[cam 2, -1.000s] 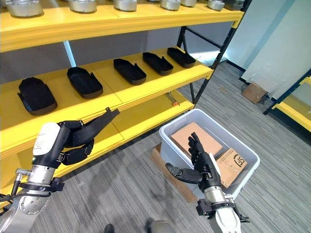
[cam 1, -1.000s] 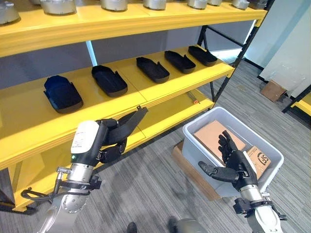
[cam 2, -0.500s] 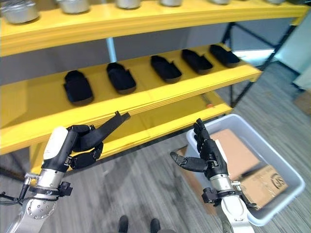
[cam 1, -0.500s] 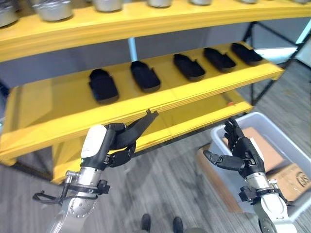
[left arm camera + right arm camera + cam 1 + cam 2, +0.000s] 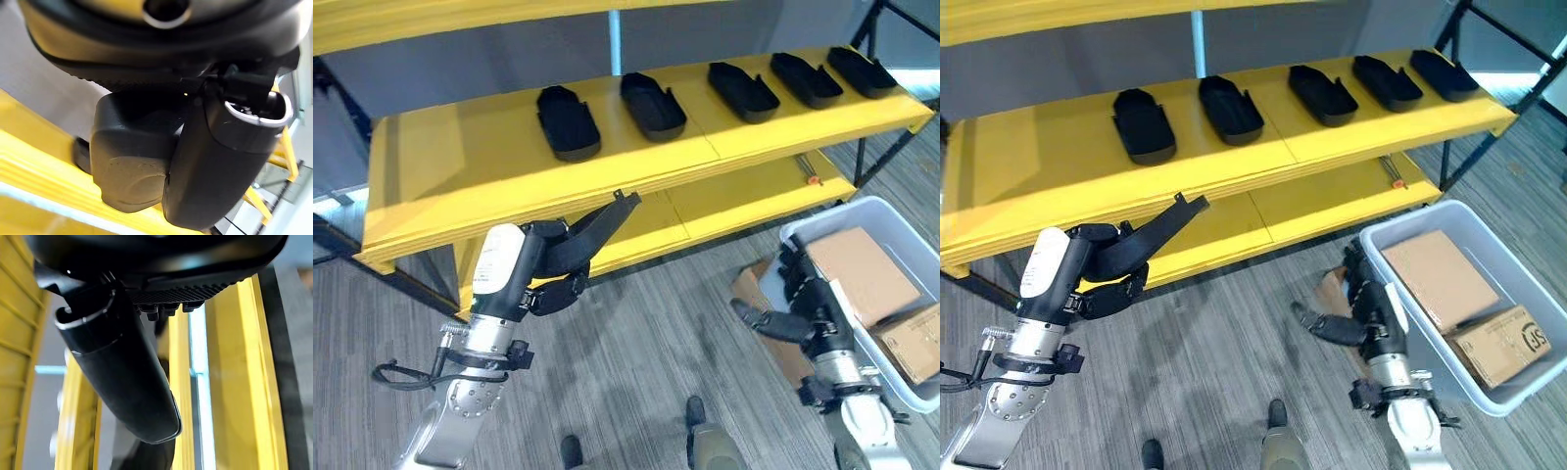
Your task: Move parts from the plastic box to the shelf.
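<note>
Nearest to you, your left hand [image 5: 553, 269] hangs over the floor [image 5: 636, 362] in front of the shelf's lower edge. Its fingers are curled around a flat black part [image 5: 592, 227] whose pointed tip juts up toward the middle board. The left wrist view adds what the head views do not: the part's dark body pressed close against the palm, with the thumb [image 5: 220, 161] lying over it and yellow shelf boards behind.

Your right hand [image 5: 1371, 313] hangs just beside the near wall of the plastic box [image 5: 1410, 220]. Its fingers are straight and spread, the thumb stands out to the side, and it holds nothing. The right wrist view shows the thumb [image 5: 122, 377] against yellow shelf boards, and no part in that hand.

The plastic box sits on the floor at your right. Two cardboard cartons lie in it: a plain one [image 5: 1440, 274] toward the shelf and a printed one [image 5: 1500, 343] at the nearer end. No loose parts can be made out in the box.

Beyond it, the shelf [image 5: 460, 166] carries five black parts in a row on its middle board [image 5: 566, 119] [image 5: 653, 101] [image 5: 743, 86] [image 5: 808, 77] [image 5: 864, 69], each lying flat and apart from its neighbours. The board's left stretch is bare. A small red-handled tool [image 5: 808, 176] lies on the lower board.
</note>
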Tool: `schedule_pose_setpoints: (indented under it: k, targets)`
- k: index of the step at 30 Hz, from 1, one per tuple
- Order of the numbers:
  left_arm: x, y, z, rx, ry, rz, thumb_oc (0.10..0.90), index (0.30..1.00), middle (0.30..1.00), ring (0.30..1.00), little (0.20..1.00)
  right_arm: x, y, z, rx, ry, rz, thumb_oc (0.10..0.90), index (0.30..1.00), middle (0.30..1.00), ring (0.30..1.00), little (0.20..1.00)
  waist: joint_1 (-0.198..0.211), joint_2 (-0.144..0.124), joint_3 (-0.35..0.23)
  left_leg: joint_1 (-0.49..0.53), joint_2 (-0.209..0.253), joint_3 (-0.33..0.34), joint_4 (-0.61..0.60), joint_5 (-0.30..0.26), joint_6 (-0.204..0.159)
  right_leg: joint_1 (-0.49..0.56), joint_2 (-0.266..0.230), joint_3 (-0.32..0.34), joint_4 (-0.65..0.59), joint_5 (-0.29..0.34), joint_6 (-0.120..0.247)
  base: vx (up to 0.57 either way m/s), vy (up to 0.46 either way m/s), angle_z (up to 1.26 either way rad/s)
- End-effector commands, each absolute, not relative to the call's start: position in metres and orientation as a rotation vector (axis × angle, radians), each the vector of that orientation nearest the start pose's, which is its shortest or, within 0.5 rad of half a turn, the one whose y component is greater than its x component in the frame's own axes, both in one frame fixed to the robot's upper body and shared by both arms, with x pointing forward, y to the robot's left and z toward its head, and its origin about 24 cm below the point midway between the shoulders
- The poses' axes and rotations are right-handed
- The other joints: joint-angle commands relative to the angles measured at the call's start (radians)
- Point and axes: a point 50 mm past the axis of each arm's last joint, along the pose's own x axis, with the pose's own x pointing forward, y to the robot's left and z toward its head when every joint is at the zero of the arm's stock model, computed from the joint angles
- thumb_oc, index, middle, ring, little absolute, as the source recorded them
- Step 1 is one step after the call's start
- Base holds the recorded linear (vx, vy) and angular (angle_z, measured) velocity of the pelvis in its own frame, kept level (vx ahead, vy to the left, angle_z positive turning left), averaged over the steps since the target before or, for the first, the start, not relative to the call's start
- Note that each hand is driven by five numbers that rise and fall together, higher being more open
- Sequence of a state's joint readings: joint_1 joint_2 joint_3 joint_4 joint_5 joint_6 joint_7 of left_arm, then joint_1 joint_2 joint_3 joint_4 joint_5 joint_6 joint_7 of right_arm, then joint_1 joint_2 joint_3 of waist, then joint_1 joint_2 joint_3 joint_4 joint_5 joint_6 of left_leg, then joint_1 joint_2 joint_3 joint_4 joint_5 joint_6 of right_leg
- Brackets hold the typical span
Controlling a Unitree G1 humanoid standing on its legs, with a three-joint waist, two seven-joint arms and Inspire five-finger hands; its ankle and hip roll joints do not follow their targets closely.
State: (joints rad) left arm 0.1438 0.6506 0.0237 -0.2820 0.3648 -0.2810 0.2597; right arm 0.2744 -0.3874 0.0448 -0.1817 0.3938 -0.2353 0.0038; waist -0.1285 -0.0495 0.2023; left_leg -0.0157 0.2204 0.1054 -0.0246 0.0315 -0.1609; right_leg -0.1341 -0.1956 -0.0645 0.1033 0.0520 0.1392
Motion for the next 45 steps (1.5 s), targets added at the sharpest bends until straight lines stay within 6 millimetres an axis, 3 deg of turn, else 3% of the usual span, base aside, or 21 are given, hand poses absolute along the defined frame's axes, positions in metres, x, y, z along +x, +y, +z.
schedule_pose_setpoints:
  k: [1, 7, 12, 16, 22, 23, 25, 27, 30, 31, 32, 33, 36, 37, 40, 43, 45]
  targets:
    - [0.205, 0.213, 0.184, 0.853, -0.862, 0.134, 0.4, 0.3, 0.3, 0.3, 0.3, 0.204, -0.226, 0.117, -0.064, -0.438, 0.025, 0.9, 1.0, 1.0, 1.0, 1.0, -0.018, 0.046, -0.106, 0.008, 0.078, 0.027, -0.063, 0.06, 0.013, -0.013, 0.052, 0.001, 0.054, -0.072, 0.003, 0.12, 0.175, 0.25]
    - [0.205, 0.216, 0.184, 0.883, -0.848, 0.14, 0.4, 0.3, 0.3, 0.3, 0.3, 0.204, -0.224, 0.112, -0.08, -0.402, 0.029, 0.9, 1.0, 1.0, 1.0, 1.0, 0.005, 0.008, -0.125, 0.043, 0.006, 0.047, -0.046, -0.005, 0.038, 0.082, -0.027, -0.004, -0.058, -0.025, 0.039, 0.11, 0.169, 0.06]
    - [0.203, 0.22, 0.185, 0.907, -0.851, 0.159, 0.4, 0.3, 0.3, 0.3, 0.3, 0.203, -0.225, 0.11, -0.094, -0.39, 0.021, 0.9, 1.0, 1.0, 1.0, 1.0, 0.014, -0.011, -0.135, 0.046, -0.032, 0.054, -0.021, -0.042, 0.058, 0.104, -0.069, -0.005, -0.088, 0.004, 0.062, 0.07, 0.143, -0.02]
    - [0.2, 0.225, 0.186, 0.936, -0.854, 0.193, 0.4, 0.3, 0.3, 0.3, 0.3, 0.206, -0.222, 0.108, -0.091, -0.388, 0.02, 0.9, 1.0, 1.0, 1.0, 1.0, 0.031, -0.038, -0.151, 0.049, -0.086, 0.062, 0.011, -0.088, 0.089, 0.109, -0.125, 0.008, -0.113, 0.073, 0.095, 0.06, 0.171, 0.0]
    - [0.205, 0.223, 0.19, 0.962, -0.885, 0.202, 0.4, 0.3, 0.3, 0.3, 0.3, 0.211, -0.214, 0.111, -0.075, -0.408, 0.045, 0.9, 1.0, 1.0, 1.0, 1.0, 0.051, -0.072, -0.142, -0.001, -0.146, 0.039, 0.114, -0.154, 0.131, 0.11, -0.188, 0.013, -0.1, 0.137, 0.115, 0.02, 0.181, 0.02]
    - [0.206, 0.222, 0.191, 0.968, -0.896, 0.197, 0.4, 0.3, 0.3, 0.3, 0.3, 0.211, -0.213, 0.111, -0.074, -0.412, 0.049, 0.9, 1.0, 1.0, 1.0, 1.0, 0.054, -0.076, -0.136, -0.014, -0.17, 0.029, 0.134, -0.169, 0.151, 0.104, -0.211, 0.016, -0.08, 0.19, 0.113, 0.0, 0.147, 0.09]
    - [0.207, 0.222, 0.191, 0.974, -0.895, 0.198, 0.4, 0.3, 0.3, 0.3, 0.3, 0.212, -0.212, 0.112, -0.071, -0.418, 0.048, 0.9, 1.0, 1.0, 1.0, 1.0, 0.055, -0.076, -0.134, -0.022, -0.187, 0.027, 0.141, -0.18, 0.167, 0.088, -0.227, 0.019, -0.055, 0.22, 0.109, 0.01, 0.257, 0.15]
    - [0.209, 0.22, 0.193, 0.981, -0.912, 0.193, 0.4, 0.3, 0.3, 0.3, 0.3, 0.213, -0.208, 0.111, -0.055, -0.419, 0.048, 0.9, 1.0, 1.0, 1.0, 1.0, 0.052, -0.062, -0.122, -0.012, -0.213, 0.02, 0.123, -0.175, 0.19, 0.054, -0.242, 0.025, 0.027, 0.3, 0.082, 0.03, 0.33, 0.21]
    - [0.21, 0.219, 0.192, 0.976, -0.91, 0.187, 0.4, 0.3, 0.3, 0.3, 0.3, 0.213, -0.207, 0.111, -0.049, -0.421, 0.052, 0.9, 1.0, 1.0, 1.0, 1.0, 0.043, -0.043, -0.105, 0.011, -0.217, 0.016, 0.088, -0.161, 0.199, 0.019, -0.216, 0.014, 0.08, 0.286, 0.064, 0.03, 0.255, 0.05]
    - [0.212, 0.22, 0.191, 0.969, -0.901, 0.196, 0.4, 0.3, 0.3, 0.3, 0.3, 0.214, -0.206, 0.109, -0.038, -0.413, 0.052, 0.9, 1.0, 1.0, 1.0, 1.0, 0.041, -0.031, -0.104, 0.033, -0.217, 0.033, 0.062, -0.161, 0.201, -0.011, -0.196, -0.032, 0.084, 0.239, 0.061, 0.08, 0.126, -0.02]
    - [0.212, 0.22, 0.191, 0.968, -0.9, 0.196, 0.4, 0.3, 0.3, 0.3, 0.3, 0.214, -0.206, 0.108, -0.039, -0.412, 0.053, 0.9, 1.0, 1.0, 1.0, 1.0, 0.04, -0.028, -0.104, 0.039, -0.213, 0.031, 0.053, -0.159, 0.198, -0.009, -0.192, -0.035, 0.087, 0.234, 0.059, 0.19, 0.243, -0.05]
    - [0.211, 0.221, 0.189, 0.959, -0.885, 0.202, 0.4, 0.3, 0.3, 0.3, 0.3, 0.213, -0.207, 0.107, -0.03, -0.403, 0.06, 0.9, 1.0, 1.0, 1.0, 1.0, 0.016, -0.015, -0.096, 0.082, -0.205, 0.038, 0.013, -0.157, 0.194, -0.07, -0.113, -0.022, 0.039, 0.176, 0.052, 0.15, 0.116, -0.07]
    - [0.211, 0.222, 0.188, 0.959, -0.878, 0.203, 0.4, 0.3, 0.3, 0.3, 0.3, 0.212, -0.207, 0.106, -0.026, -0.399, 0.062, 0.9, 1.0, 1.0, 1.0, 1.0, 0.014, -0.013, -0.091, 0.095, -0.205, 0.043, -0.006, -0.148, 0.191, -0.09, -0.093, -0.018, 0.01, 0.179, 0.051, 0.09, 0.058, -0.24]
    - [0.211, 0.224, 0.185, 0.953, -0.858, 0.215, 0.4, 0.3, 0.3, 0.3, 0.3, 0.212, -0.207, 0.106, -0.033, -0.398, 0.071, 0.9, 1.0, 1.0, 1.0, 1.0, 0.004, -0.013, -0.08, 0.127, -0.212, 0.048, -0.036, -0.149, 0.188, -0.139, -0.054, -0.026, -0.062, 0.183, 0.057, 0.1, 0.035, -0.09]
    - [0.212, 0.223, 0.18, 0.941, -0.83, 0.208, 0.4, 0.3, 0.3, 0.3, 0.3, 0.211, -0.206, 0.106, -0.039, -0.394, 0.081, 0.9, 1.0, 1.0, 1.0, 1.0, -0.011, -0.015, -0.072, 0.166, -0.218, 0.048, -0.055, -0.161, 0.182, -0.161, -0.016, -0.024, -0.141, 0.182, 0.069, 0.18, -0.008, -0.08]
    - [0.213, 0.22, 0.176, 0.928, -0.818, 0.195, 0.4, 0.3, 0.3, 0.3, 0.3, 0.21, -0.207, 0.107, -0.042, -0.396, 0.083, 0.9, 1.0, 1.0, 1.0, 1.0, -0.013, -0.016, -0.071, 0.187, -0.216, 0.041, -0.057, -0.175, 0.175, -0.159, -0.006, -0.014, -0.172, 0.192, 0.077, 0.18, -0.078, -0.14]
    - [0.213, 0.217, 0.17, 0.914, -0.797, 0.163, 0.4, 0.3, 0.3, 0.3, 0.3, 0.205, -0.213, 0.105, -0.036, -0.389, 0.061, 0.9, 1.0, 1.0, 1.0, 1.0, -0.034, -0.02, -0.099, 0.212, -0.208, 0.024, -0.052, -0.203, 0.16, -0.117, 0.015, 0.052, -0.181, 0.181, 0.07, 0.32, -0.186, 0.24]
